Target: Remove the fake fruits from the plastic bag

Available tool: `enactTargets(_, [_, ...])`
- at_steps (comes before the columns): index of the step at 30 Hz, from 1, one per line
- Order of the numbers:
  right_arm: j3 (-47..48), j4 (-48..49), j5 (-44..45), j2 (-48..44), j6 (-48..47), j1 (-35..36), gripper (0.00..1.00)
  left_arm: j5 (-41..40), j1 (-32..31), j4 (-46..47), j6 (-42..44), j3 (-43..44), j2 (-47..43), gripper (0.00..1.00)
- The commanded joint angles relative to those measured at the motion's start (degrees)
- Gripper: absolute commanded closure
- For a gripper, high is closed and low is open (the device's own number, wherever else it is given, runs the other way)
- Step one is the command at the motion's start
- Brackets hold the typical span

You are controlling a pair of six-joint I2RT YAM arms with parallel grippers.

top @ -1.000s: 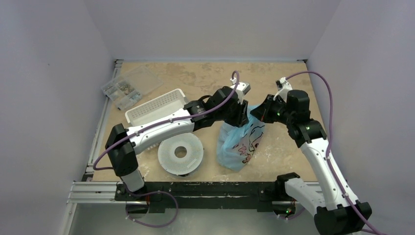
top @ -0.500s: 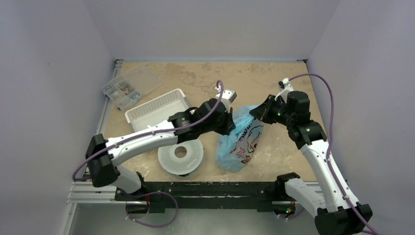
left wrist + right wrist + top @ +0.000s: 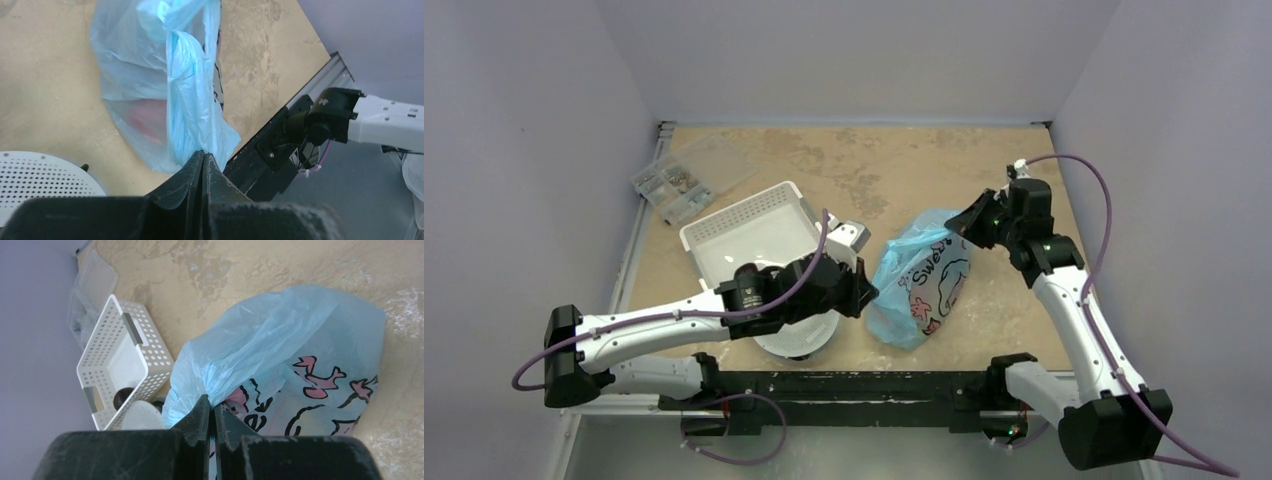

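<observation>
A thin, crinkly, translucent light-blue plastic bag (image 3: 921,285) with a pink-and-black print lies on the mottled tan worktop (image 3: 874,170), right of centre. Its long axis runs diagonally, from the gathered end at the far right to the rounded bottom at the near left.

The left hand (image 3: 202,159) has its fingers closed together, pinching a twisted fold of film at the bag's left side. The right hand (image 3: 210,415) has its fingers closed on the gathered film at the bag's far end.

A blurred reddish form (image 3: 149,114), one of the fake fruits, shows through the film in the left wrist view; its shape cannot be made out.

A rectangular white slotted plastic basket (image 3: 744,210) stands left of the bag, apart from it. A round white perforated disc (image 3: 799,341) lies near the basket, partly under the left arm.
</observation>
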Motion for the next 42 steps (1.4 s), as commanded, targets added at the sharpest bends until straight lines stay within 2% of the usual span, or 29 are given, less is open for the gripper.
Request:
enactTargets(1, [2.1, 6.9, -5.3, 0.4, -0.1, -0.2, 1.0, 0.1, -4.4, 4.2, -0.9, -1.8, -0.9, 1.0])
enactTargets(7, [4.9, 14.2, -14.8, 2.9, 10.8, -0.3, 1.0, 0.8, -6.8, 9.1, 1.3, -1.6, 1.6, 1.0])
enactTargets(12, [6.1, 24.5, -21.3, 5.3, 22.6, -0.3, 1.0, 1.8, -8.8, 6.0, 5.3, 4.5, 4.1, 1.0])
enactTargets(15, [8.7, 23.0, -20.3, 5.8, 20.9, -0.3, 1.0, 1.2, -9.7, 5.5, 6.3, 6.0, 4.2, 1.0])
enactTargets(16, [9.6, 21.2, -19.6, 6.1, 18.7, -0.3, 0.96, 1.3, -9.8, 5.7, 6.1, 6.0, 4.2, 1.0])
enactTargets(19, [11.7, 13.9, -18.0, 6.8, 8.1, -0.2, 0.73, 0.7, -9.7, 6.2, 6.0, 5.0, 4.2, 1.0])
enactTargets(24, [11.5, -0.2, -12.6, 3.9, -7.5, 0.4, 0.53, 0.2, -9.8, 5.9, 6.6, 4.6, 4.4, 1.0])
enactTargets(26, [11.7, -6.0, -9.2, 1.3, -11.3, 1.2, 0.44, 1.0, -9.8, 5.9, 6.7, 4.7, 4.3, 1.0])
enactTargets(28, [11.0, -8.7, -6.1, -2.0, -13.2, 1.7, 0.29, 1.8, -9.8, 6.1, 6.9, 4.8, 4.4, 1.0])
enactTargets(31, [10.8, -13.4, -0.9, -6.5, -15.8, 1.8, 0.16, 3.0, -9.8, 6.3, 7.2, 5.2, 4.8, 1.0])
enactTargets(37, [13.7, -22.2, 5.6, -9.2, -18.1, 2.1, 0.03, 4.4, -9.8, 6.2, 7.5, 7.4, 6.9, 1.0])
enactTargets(42, [10.5, -23.4, 6.5, -10.9, -16.4, 2.4, 0.01, 5.2, -9.8, 5.7, 7.3, 8.3, 7.7, 1.0])
